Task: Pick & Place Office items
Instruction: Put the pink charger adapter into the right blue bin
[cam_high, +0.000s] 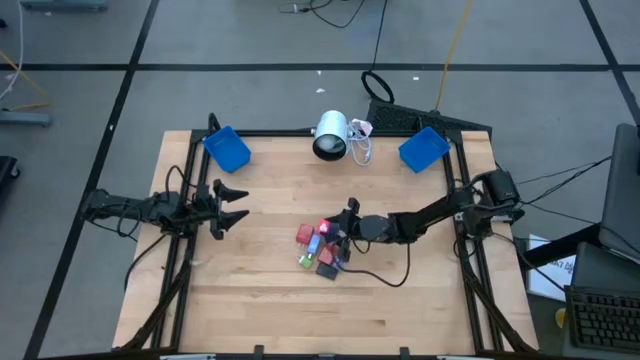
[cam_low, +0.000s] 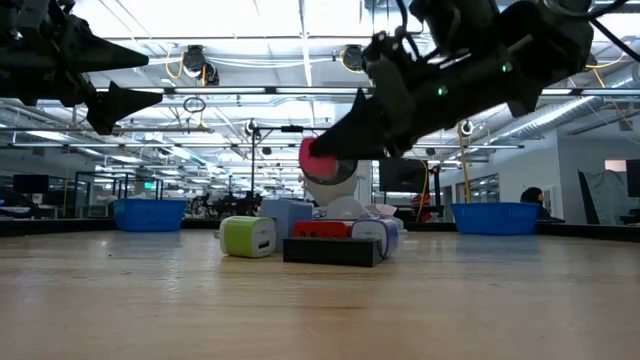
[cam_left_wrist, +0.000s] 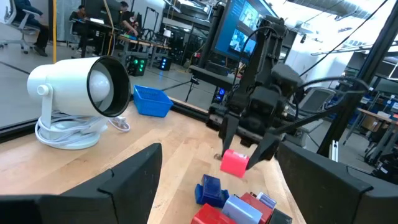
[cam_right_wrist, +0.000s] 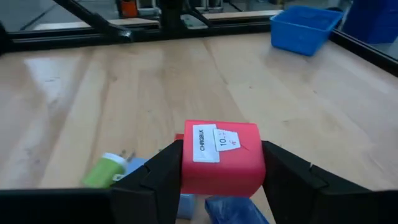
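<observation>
One red block (cam_right_wrist: 221, 158) is clamped in the right tool (cam_high: 345, 228), lifted just above the pile of office items (cam_high: 320, 250) at the table's middle. Both blue bins (cam_high: 228, 149) look unfilled, so nearly everything remains; the left tool (cam_high: 232, 207) waits spread wide near the left edge.

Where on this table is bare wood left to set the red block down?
Bare wood: the near strip below the item pile, and between the left end effector and the pile. Crowded: the pile itself, under the right end effector holding the red block.
</observation>
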